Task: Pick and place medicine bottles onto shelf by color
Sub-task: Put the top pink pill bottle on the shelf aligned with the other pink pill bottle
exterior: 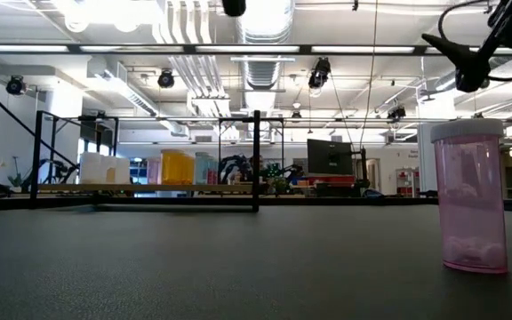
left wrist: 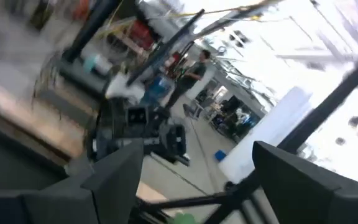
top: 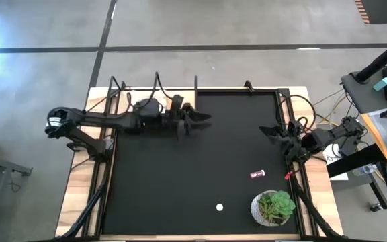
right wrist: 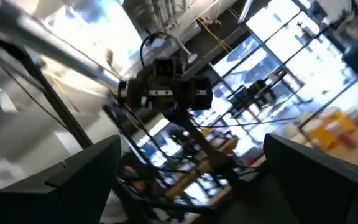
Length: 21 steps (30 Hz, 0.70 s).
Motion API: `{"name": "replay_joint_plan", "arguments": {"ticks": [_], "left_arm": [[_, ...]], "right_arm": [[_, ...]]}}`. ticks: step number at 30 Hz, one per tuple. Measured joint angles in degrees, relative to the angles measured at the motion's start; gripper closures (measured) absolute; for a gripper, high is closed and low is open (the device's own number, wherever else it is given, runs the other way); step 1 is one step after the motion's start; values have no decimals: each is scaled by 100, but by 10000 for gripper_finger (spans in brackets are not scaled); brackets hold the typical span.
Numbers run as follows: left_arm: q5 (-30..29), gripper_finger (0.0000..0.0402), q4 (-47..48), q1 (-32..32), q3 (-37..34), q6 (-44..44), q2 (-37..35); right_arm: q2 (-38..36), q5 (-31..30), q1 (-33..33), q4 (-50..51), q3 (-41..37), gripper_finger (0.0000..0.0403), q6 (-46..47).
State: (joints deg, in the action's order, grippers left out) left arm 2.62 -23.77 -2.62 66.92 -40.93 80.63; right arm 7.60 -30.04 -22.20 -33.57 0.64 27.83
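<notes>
Your left gripper (top: 197, 121) hangs over the far left part of the black mat (top: 180, 195), right by the shelf (top: 180, 111), with its fingers spread and nothing between them; its own wrist view shows both dark fingers (left wrist: 114, 180) standing apart with only the blurred room past them. Your right gripper (top: 269, 131) waits at the right edge of the mat, near the far right corner, jaws wide and empty, and its wrist view looks across at the other arm with the same open gap. The shelf stands at the far edge of the worktop (top: 79, 195), a light-wood board on thin black posts; in the low view you see it (exterior: 149, 188) carrying a row of bottles, white ones (exterior: 103, 169) toward one end and an orange one (exterior: 176, 167) beside them, though the rest of the row is too small to sort. Still on the mat are two loose medicine bottles: a pink one (top: 257, 174) lying on its side toward the near right, just in front of your right arm, and a white-capped one (top: 220, 208) standing upright nearer the front edge, seen from above as a white dot. The low view shows a translucent pink bottle (exterior: 472, 196) upright, very close to the camera. A green plant (top: 274, 207) in a white pot sits at the near right corner, just beside the upright bottle and well apart from both grippers.
</notes>
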Motion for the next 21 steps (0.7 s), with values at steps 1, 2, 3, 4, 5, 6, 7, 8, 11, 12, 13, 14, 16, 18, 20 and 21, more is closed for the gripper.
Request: {"name": "replay_joint_plan", "arguments": {"ticks": [1,2,3,4,5,6,7,8,11,12,13,14,16,18,20,21], "left_arm": [[-40,116,-124,106,2,382,48],[-114,116,-198,213,2,774,75],[-239,116,-175,336,2,1147,81],[-404,116,-157,462,2,1455,87],[-623,116,-99,568,2,1706,87],[-856,116,-22,662,2,1913,85],[-1066,116,7,732,2,2060,82],[-1221,116,10,777,2,2169,82],[-1323,116,-26,800,2,2144,82],[-1323,116,-31,802,2,2041,80],[-1319,116,-31,808,2,1988,80],[-1319,116,-29,807,2,1915,80],[-1310,116,-51,791,2,1925,80],[-1329,116,-160,762,2,1930,80],[-1350,116,-149,754,2,1978,78],[-1353,116,-104,751,2,2095,78]], "right_arm": [[0,0,0,-22,0,19,256],[0,0,0,-19,0,19,508],[2,0,0,0,0,19,738],[5,-2,0,19,0,19,924],[10,-2,0,20,0,19,1049],[13,-2,0,20,0,19,1173],[13,-4,0,20,0,19,1252],[13,-4,0,9,0,19,1311],[13,-5,0,-31,0,19,1315],[13,-7,0,-75,0,19,1315],[13,-8,0,-124,0,19,1312],[13,-32,0,-173,0,19,1314],[13,-174,0,-176,0,19,1454],[18,-314,0,-170,0,19,1631],[40,-468,0,-147,0,19,1610],[50,-476,0,-139,0,19,1560]]}}
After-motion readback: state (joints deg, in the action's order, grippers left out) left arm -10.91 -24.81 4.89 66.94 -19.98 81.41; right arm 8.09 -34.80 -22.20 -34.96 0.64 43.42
